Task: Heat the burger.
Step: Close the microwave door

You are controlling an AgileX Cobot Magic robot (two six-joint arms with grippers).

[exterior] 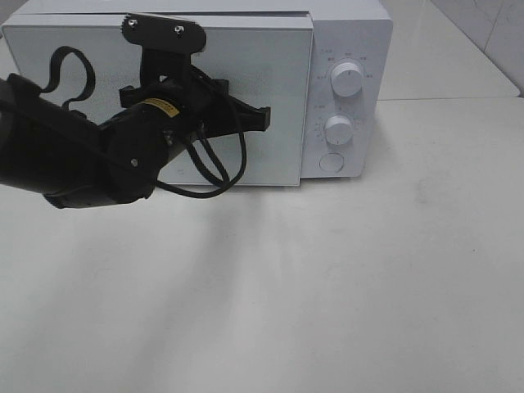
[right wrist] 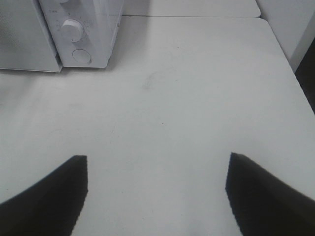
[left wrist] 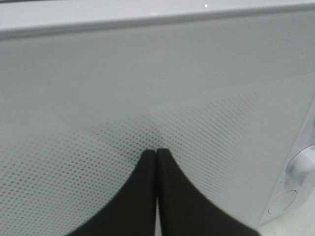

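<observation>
The burger is out of view; no frame shows it. A white microwave (exterior: 270,65) stands at the back of the table with its door slightly ajar, as far as I can tell. My left gripper (exterior: 266,119) is shut and empty, its fingertips (left wrist: 147,160) pressed together at the dotted door panel (left wrist: 147,73). My right gripper (right wrist: 156,164) is open and empty, high over bare table to the right of the microwave (right wrist: 93,29). The right gripper does not show in the exterior high view.
The microwave's control panel at its right has two round knobs (exterior: 347,80) (exterior: 338,128) and a round button (exterior: 332,162). The left arm's black cable (exterior: 221,176) loops in front of the door. The white table (exterior: 344,286) spreads in front; its right edge (right wrist: 290,64) shows.
</observation>
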